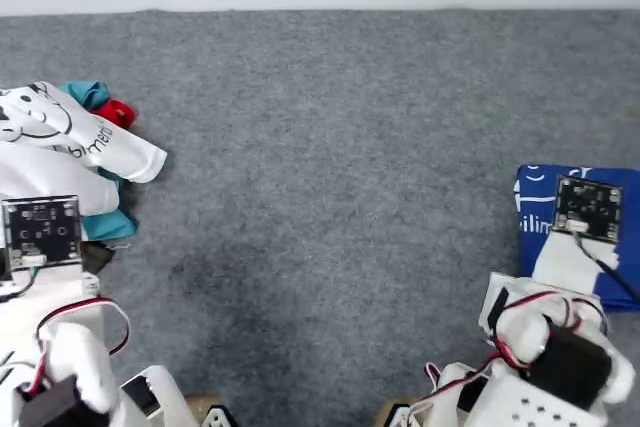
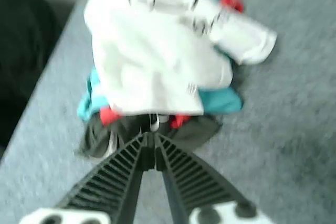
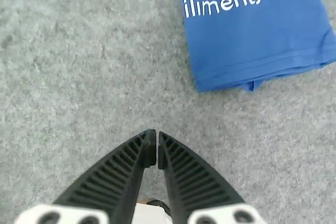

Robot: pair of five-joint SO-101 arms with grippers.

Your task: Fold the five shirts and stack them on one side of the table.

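A heap of unfolded shirts lies at the table's left edge: a white printed shirt point(image 1: 60, 142) on top, with teal point(image 1: 88, 95) and red point(image 1: 115, 111) cloth showing under it. In the left wrist view the white shirt point(image 2: 157, 61) covers teal point(image 2: 223, 100), red point(image 2: 109, 115) and dark point(image 2: 194, 129) shirts. My left gripper point(image 2: 151, 139) is shut with its tips at the dark shirt's near edge, holding nothing I can see. A folded blue shirt point(image 1: 580, 217) with white print lies at the right edge point(image 3: 252, 24). My right gripper point(image 3: 153, 136) is shut over bare mat beside it.
Grey mat point(image 1: 330, 167) covers the table, with a wide bare stretch between the heap and the blue shirt. The pale wall runs along the far edge. The table's left edge drops off beside the heap point(image 2: 47, 51).
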